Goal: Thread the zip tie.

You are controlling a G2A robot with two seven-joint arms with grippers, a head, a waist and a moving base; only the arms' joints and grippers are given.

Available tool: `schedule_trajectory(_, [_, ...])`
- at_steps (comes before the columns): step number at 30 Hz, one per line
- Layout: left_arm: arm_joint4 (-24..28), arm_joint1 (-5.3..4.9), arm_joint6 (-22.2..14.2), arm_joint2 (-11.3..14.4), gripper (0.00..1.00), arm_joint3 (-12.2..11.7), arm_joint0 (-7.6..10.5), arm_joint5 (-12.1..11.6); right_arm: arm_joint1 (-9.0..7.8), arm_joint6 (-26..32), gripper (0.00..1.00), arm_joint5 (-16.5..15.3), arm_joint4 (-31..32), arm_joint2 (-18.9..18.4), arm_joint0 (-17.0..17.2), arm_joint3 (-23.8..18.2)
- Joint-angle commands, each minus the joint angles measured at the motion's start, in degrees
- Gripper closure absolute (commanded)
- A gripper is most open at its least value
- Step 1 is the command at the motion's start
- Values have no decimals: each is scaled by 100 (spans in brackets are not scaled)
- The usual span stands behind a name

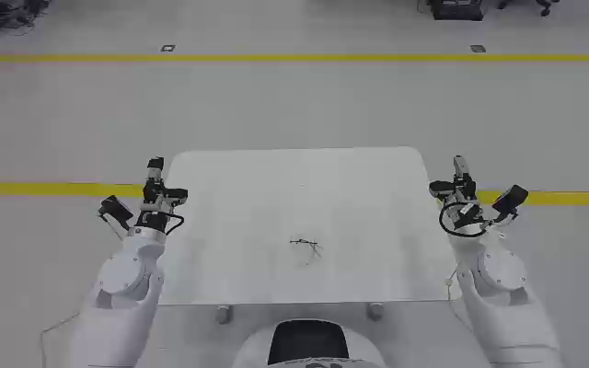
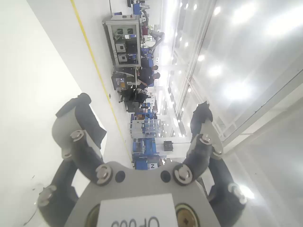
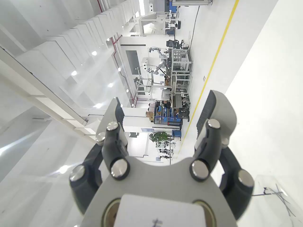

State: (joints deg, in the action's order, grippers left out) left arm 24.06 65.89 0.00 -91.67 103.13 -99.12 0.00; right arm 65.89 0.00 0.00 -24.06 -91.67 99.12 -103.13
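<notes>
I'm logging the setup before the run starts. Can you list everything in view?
zip ties: count unclear, a few thin strands, dark, tangled on the table near its front middle
table: one, white, between the two arms
floor lines: two, yellow, one showing at both sides of the table, one farther off
left hand: one, grey and black, open and empty, beside the table's left edge
right hand: one, grey and black, open and empty, beside the table's right edge
</notes>
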Motion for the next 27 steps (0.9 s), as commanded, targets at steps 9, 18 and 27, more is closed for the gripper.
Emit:
schedule_trajectory(9, [0,0,0,0,0,0,0,0,-84,1236,0,38,1727,364,-227,232])
schedule_trajectory(18, [0,0,0,0,0,0,0,0,-89,1418,0,-56,1935,468,-225,284])
schedule_trajectory(27, [0,0,0,0,0,0,0,0,-195,2438,0,-352,3388,597,-583,249])
